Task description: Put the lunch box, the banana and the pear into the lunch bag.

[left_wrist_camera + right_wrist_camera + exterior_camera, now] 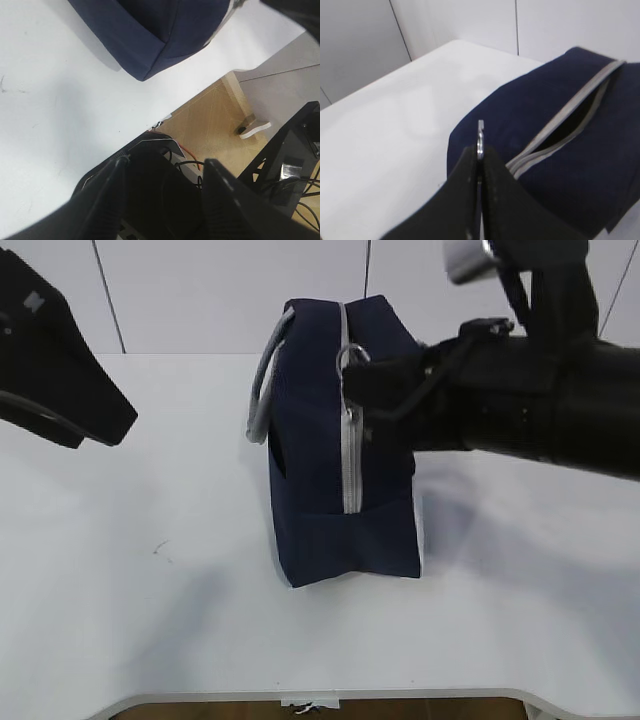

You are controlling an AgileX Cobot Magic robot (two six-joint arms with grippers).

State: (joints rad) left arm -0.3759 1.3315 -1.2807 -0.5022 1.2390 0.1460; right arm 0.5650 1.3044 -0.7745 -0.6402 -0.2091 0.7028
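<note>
Zip ring pinched in my right gripper, ready to work the lunch bag zipper. Left gripper hangs open off the bag's near corner, clear of the work.

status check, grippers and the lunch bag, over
Right gripper shut on ring zip pull. Left gripper open, empty, clear of lunch bag. Zipper partly open. No obstruction seen.

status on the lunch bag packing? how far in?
Done: none of the food shows on the table; whether it is inside the lunch bag cannot be told. In hand: the right tool is shut on the ring zip pull, zipper partly open. The left tool is open, empty. Left: finishing the zipper.
</note>
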